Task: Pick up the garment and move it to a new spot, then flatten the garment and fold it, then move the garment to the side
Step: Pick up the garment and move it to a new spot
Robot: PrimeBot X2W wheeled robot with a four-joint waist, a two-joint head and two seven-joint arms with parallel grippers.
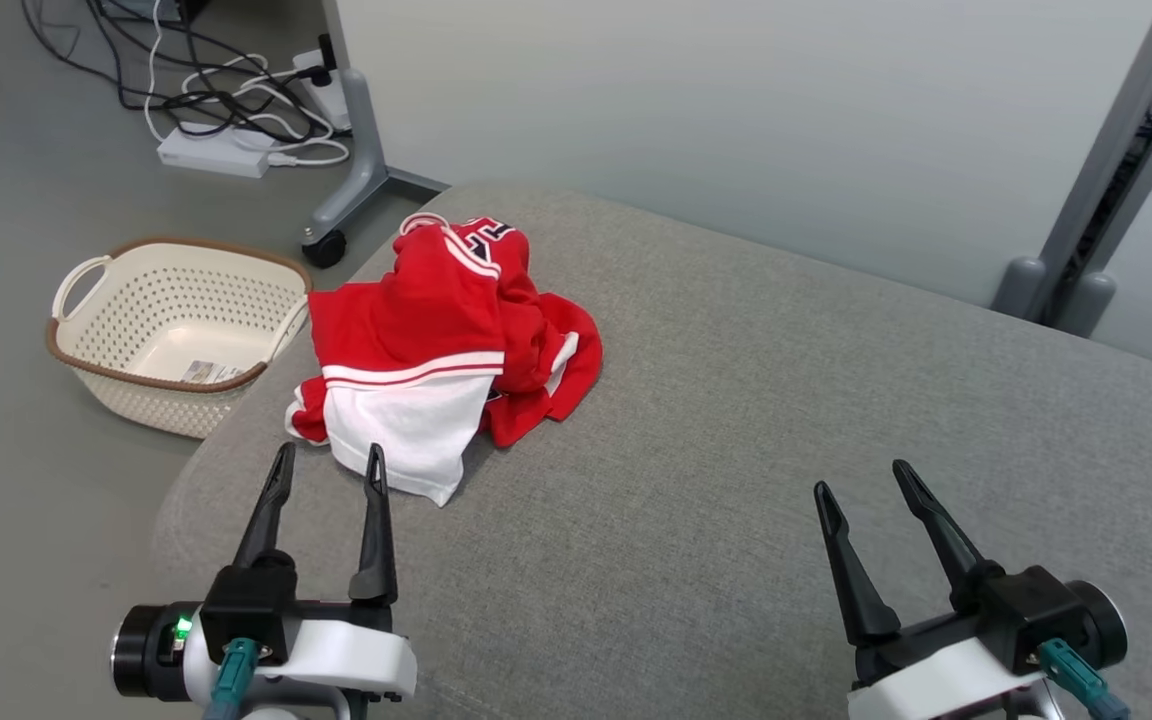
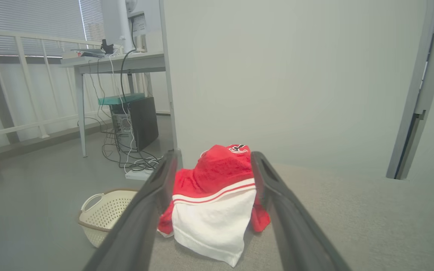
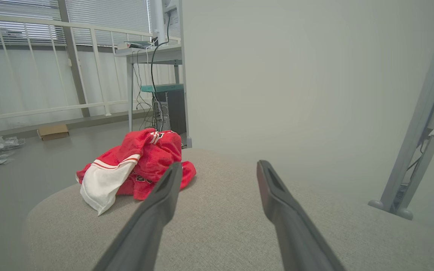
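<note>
We are logging the crumpled red-and-white fabric garment (image 1: 436,340) lying in a heap near the far left corner of the grey upholstered cushion (image 1: 716,450), its white panel turned toward the robot. The left gripper (image 1: 330,452) is hovering close before that white panel with its two dark fingers spread wide and holding nothing, while the right gripper (image 1: 861,478) is hovering well apart from the garment over bare cushion, likewise wide and empty. The cream perforated plastic basket (image 1: 136,400) with a brown rim is sitting on the floor just beside the cushion's left edge, near the garment.
</note>
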